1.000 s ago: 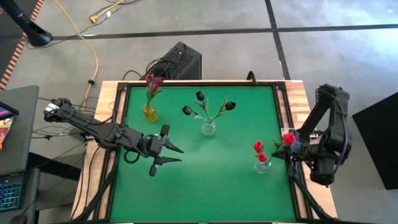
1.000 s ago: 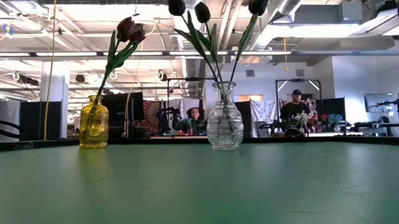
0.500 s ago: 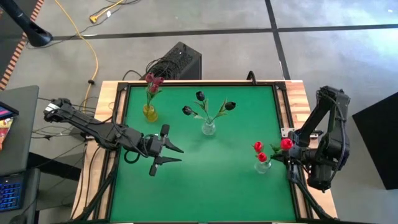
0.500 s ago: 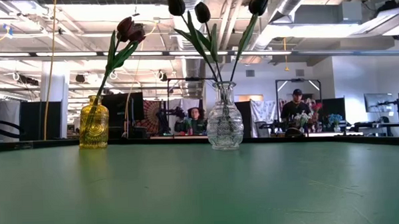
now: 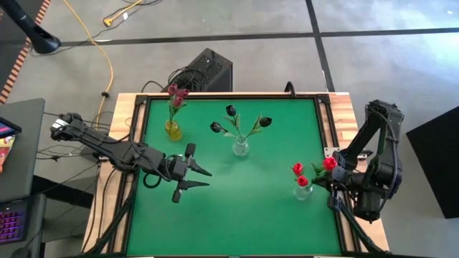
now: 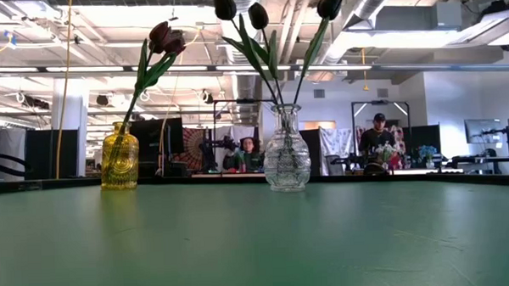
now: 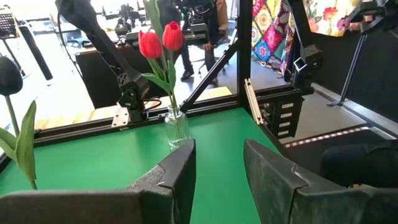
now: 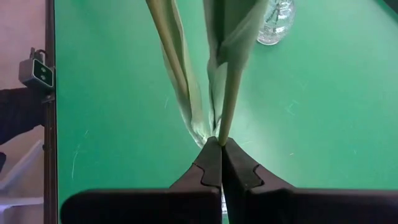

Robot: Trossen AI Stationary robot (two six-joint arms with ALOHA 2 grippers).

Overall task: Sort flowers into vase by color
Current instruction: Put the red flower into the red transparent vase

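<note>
Green table (image 5: 237,208), long-stemmed red tulip (image 5: 330,163)

From my remote station I see a green table (image 5: 237,215) with a wooden border standing on a grey concrete floor (image 5: 373,57) crossed by dark lines. Behind the table sits a black box (image 5: 208,70); a yellow cable (image 5: 107,64) trails nearby. Beyond the table, a bright workshop shows white ceiling pipes (image 6: 377,7) and two people (image 6: 375,134).

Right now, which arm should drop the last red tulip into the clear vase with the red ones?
Right. Its gripper is shut on the red tulip, beside that small clear vase; the left gripper is open mid-table.
</note>
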